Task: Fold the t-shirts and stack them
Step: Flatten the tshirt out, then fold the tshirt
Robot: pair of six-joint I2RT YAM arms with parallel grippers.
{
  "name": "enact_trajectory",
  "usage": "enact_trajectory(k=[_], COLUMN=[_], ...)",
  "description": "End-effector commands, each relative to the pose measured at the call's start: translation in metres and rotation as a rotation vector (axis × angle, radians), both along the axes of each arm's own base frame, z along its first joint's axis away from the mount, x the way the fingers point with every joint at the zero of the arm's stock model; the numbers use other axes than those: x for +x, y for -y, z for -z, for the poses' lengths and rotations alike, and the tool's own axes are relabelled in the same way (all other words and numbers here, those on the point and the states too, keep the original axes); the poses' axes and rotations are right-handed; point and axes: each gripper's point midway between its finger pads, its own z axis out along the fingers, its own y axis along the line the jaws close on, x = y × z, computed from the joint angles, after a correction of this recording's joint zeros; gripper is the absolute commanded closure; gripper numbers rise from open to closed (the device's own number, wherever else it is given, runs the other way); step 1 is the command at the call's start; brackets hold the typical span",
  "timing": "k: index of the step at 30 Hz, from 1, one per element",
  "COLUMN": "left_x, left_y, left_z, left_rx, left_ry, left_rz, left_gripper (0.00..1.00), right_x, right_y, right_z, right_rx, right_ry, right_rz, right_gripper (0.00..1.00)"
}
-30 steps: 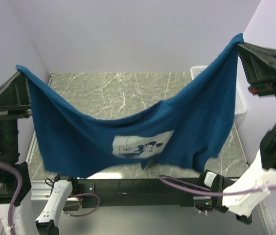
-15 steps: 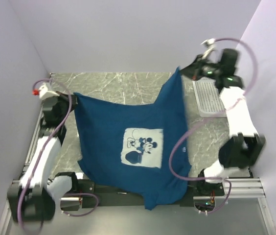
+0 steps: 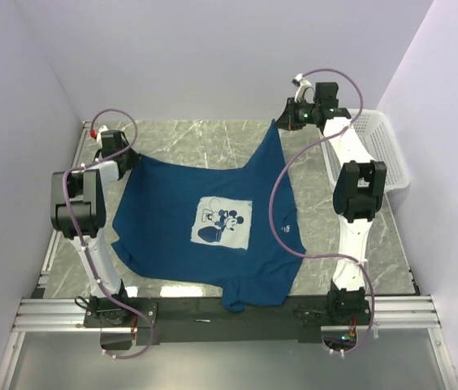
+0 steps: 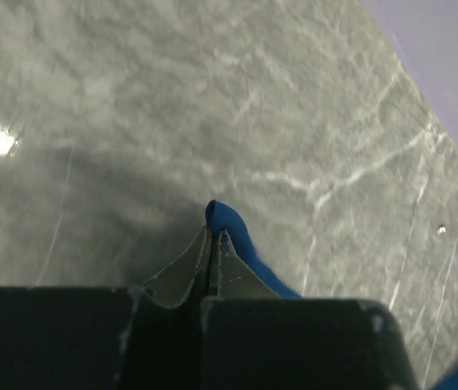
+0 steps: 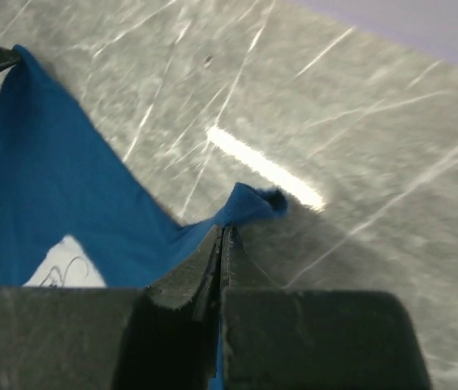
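dark blue soft cotton t-shirt spread print-up on grey marbled table, far corners pinched by left gripper and right gripper

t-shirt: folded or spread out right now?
Spread: t-shirt lies open, print up, on the table; left tool and right tool pinch its far corners.

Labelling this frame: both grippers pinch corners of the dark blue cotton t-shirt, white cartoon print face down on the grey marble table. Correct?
No: the white cartoon print faces up, as the top external view shows. The left gripper and right gripper do pinch corners of the dark blue cotton t-shirt on the grey marble table.
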Motion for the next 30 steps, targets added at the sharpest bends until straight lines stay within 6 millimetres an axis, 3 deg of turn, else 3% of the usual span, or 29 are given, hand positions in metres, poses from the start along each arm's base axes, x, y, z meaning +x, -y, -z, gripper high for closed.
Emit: enact_trajectory(k=[1, 6, 11, 15, 18, 20, 21, 22, 30], left_x=[0.028, 0.040, 0.037, 0.032, 0.025, 0.020, 0.018, 0.016, 0.002], left_y=[-0.006, -0.011, -0.024, -0.019, -0.011, -0.008, -0.008, -0.008, -0.006], left_z=[-0.023, -0.029, -0.047, -0.061, -0.067, -0.067, -0.065, -0.064, -0.062], left_rx=[-0.005, -0.017, -0.028, -0.059, -0.080, -0.092, -0.093, -0.098, -0.108], left_ry=[0.050, 0.072, 0.116, 0.158, 0.181, 0.181, 0.179, 0.178, 0.160], left_rz=[0.024, 0.048, 0.049, 0.108, 0.176, 0.205, 0.214, 0.219, 0.271], left_gripper=[1.00, 1.00, 1.00, 0.99, 1.00, 1.00, 1.00, 1.00, 1.00], right_x=[0.023, 0.020, 0.002, -0.014, -0.035, -0.049, -0.058, -0.067, -0.129], right_y=[0.010, 0.009, 0.003, -0.004, -0.011, -0.016, -0.018, -0.021, -0.036], right_z=[-0.053, -0.057, -0.083, -0.102, -0.118, -0.113, -0.124, -0.114, -0.109], right_rx=[-0.046, -0.031, 0.011, 0.048, 0.073, 0.081, 0.084, 0.086, 0.070], right_ry=[0.160, 0.175, 0.205, 0.211, 0.224, 0.203, 0.223, 0.196, 0.192], right_rz=[0.055, 0.042, 0.012, -0.026, -0.061, -0.083, -0.092, -0.100, -0.159], right_gripper=[1.00, 1.00, 1.00, 1.00, 1.00, 1.00, 1.00, 1.00, 1.00])
